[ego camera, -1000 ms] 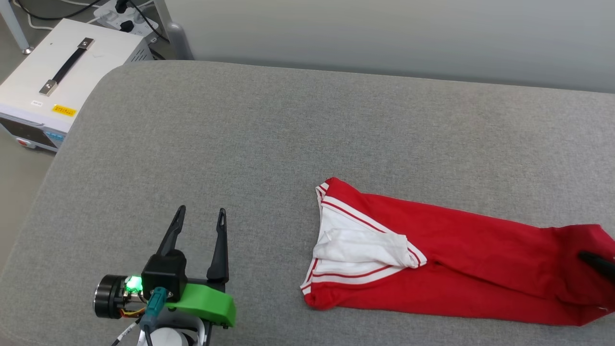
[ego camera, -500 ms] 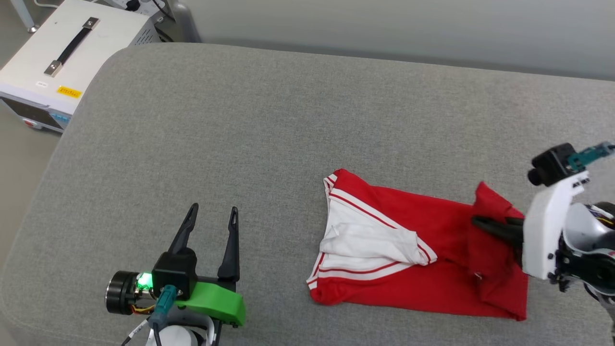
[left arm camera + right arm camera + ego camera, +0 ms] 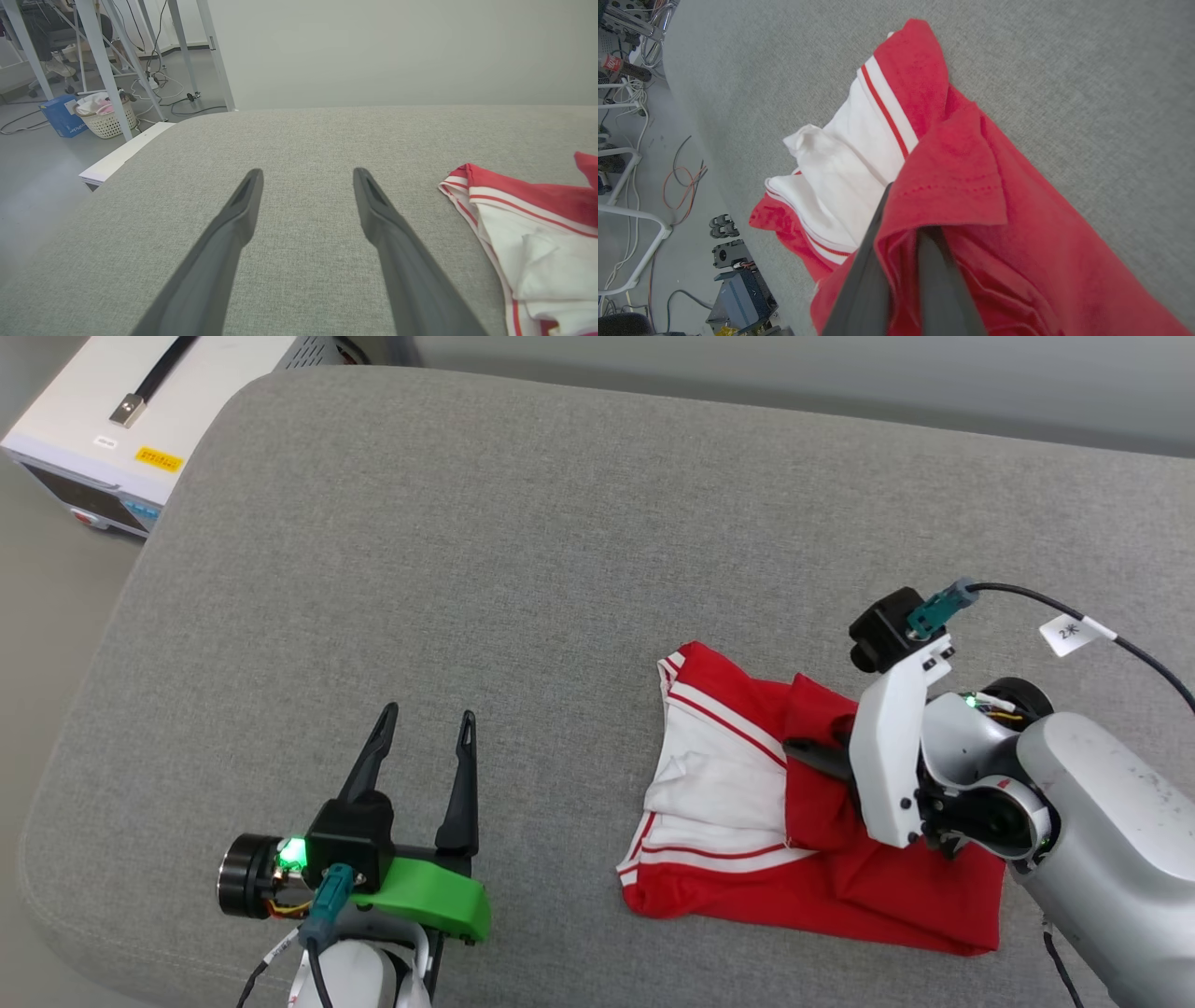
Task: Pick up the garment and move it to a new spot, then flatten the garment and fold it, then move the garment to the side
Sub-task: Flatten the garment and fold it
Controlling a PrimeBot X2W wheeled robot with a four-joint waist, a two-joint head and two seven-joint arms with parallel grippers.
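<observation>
- On the near right part of the grey cushion (image 3: 467,523) lies the garment (image 3: 719,784). It is red, with white striped-trim sleeves showing at its left end, and its right end is raised and doubled over the body.
- The right gripper (image 3: 794,747) hangs over that same part of the cushion. Its jaws are closed on a red hemmed edge, which drapes over the right-hand finger in the right wrist view.
- The left gripper (image 3: 428,712) hovers over the cushion's near left part, jaws spread wide and holding nothing, apart from the cloth.
- A white box (image 3: 121,411) stands off the cushion's far left corner.
- The step in hand looks like the fold. Next, the held edge needs carrying across to the sleeve end, laying down square, and releasing without dragging the layer beneath.
</observation>
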